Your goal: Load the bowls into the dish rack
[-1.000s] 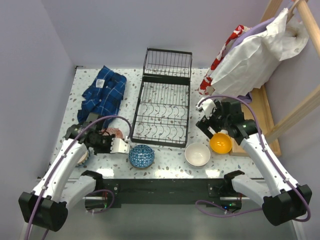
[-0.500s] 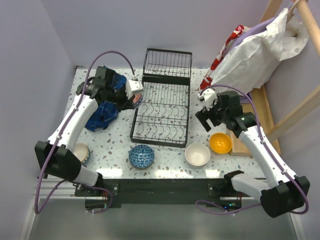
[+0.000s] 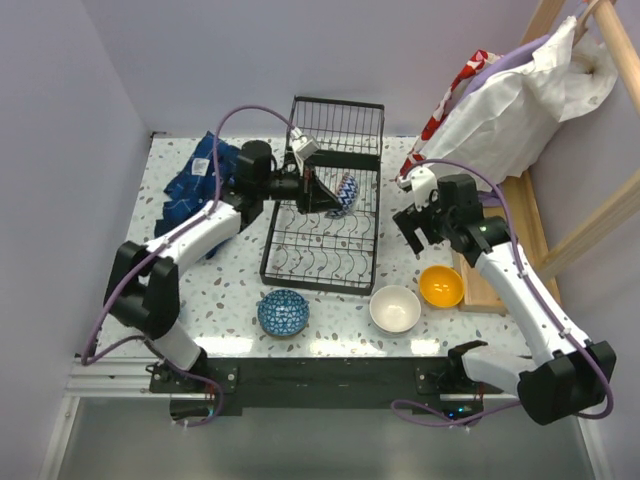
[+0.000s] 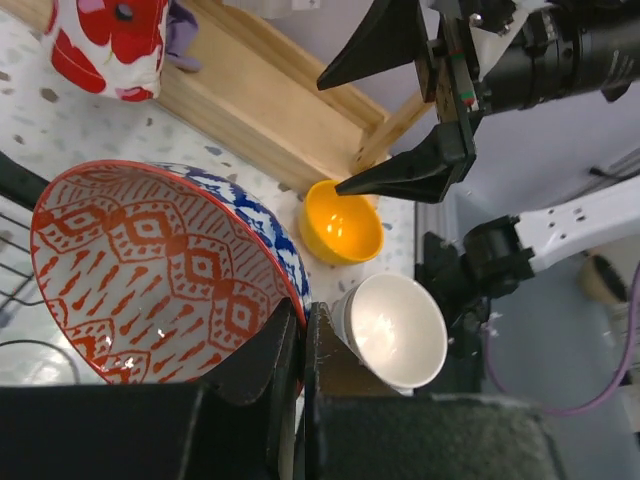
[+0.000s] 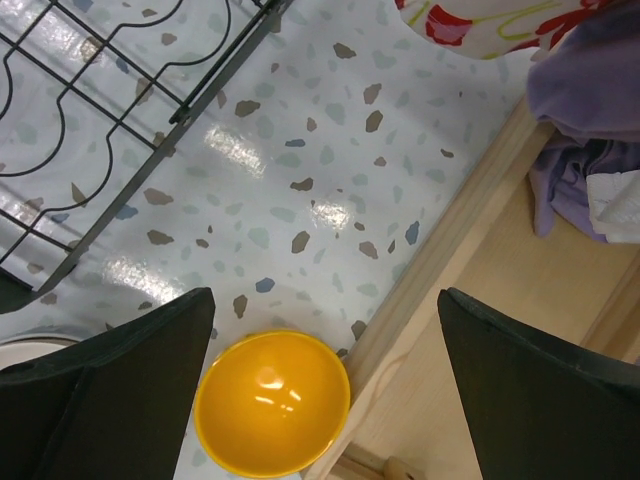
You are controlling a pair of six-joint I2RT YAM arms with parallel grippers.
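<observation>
**1. Plaid cloth** (image 3: pixel 200 185): blue, crumpled at the far left of the table (image 3: pixel 230 290). Not a task item.

**2. Left gripper** (image 3: pixel 322 192): reaches in from the left and is clenched on the rim of a patterned bowl (image 3: pixel 342 194) (blue outside, red lattice inside). The bowl is held on edge over the middle rows of the rack. Whether it touches the wire cannot be told.

**3. Dish rack** (image 3: pixel 320 250): black wire, with its long axis running away from the arms and the upright panel at the far end. No bowl is seated in it yet. Judgement: the tines lie directly beneath the held bowl, but it is still high and being turned, with the rim not yet lined up to slot between two tines.

**4. Blue bowl** (image 3: pixel 283 312): upright on the table, just off the rack's near left corner. The left arm is nearer.

**5. White bowl** (image 3: pixel 395 309): upright, near the rack's near right corner.

**6. Orange bowl** (image 3: pixel 441 286): just right of the white one, beside the wooden tray (image 3: pixel 525 235).

**7. Right gripper** (image 3: pixel 410 232): jaws spread wide and empty, hovering between rack and tray. The orange bowl lies just on its base side, and this arm is the nearer one.
</observation>
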